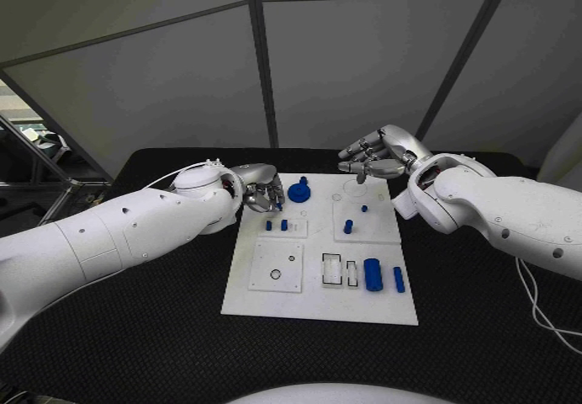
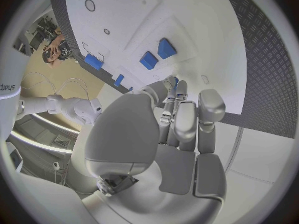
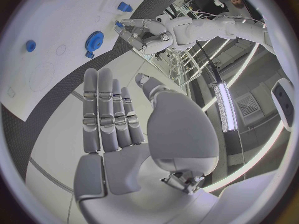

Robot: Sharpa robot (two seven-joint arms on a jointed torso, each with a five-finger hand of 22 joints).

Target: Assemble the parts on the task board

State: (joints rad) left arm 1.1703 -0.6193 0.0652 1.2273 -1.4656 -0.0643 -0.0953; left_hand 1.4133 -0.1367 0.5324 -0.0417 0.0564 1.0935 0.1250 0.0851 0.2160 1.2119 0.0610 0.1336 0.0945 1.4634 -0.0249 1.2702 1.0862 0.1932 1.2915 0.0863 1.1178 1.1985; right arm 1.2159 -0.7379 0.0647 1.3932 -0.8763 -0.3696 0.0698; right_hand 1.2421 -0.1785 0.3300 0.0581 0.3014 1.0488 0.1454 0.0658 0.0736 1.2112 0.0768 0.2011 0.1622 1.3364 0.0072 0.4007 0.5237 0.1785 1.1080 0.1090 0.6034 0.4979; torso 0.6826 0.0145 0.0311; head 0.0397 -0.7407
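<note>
The left hand hangs fingers-down at the task board's far-left edge beside the blue gear, holding a small blue part; a careless descent could knock the two small pegs; the right hand hovers spread and empty, its flat palm plain from its wrist.

Matt white task board, textured table

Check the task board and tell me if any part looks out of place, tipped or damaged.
Nothing stands out. The task board lies flat and square on the table, the blue parts sit tidily on it, and nothing looks broken. Both hands hover at its far end, the left holding a small blue part.
</note>
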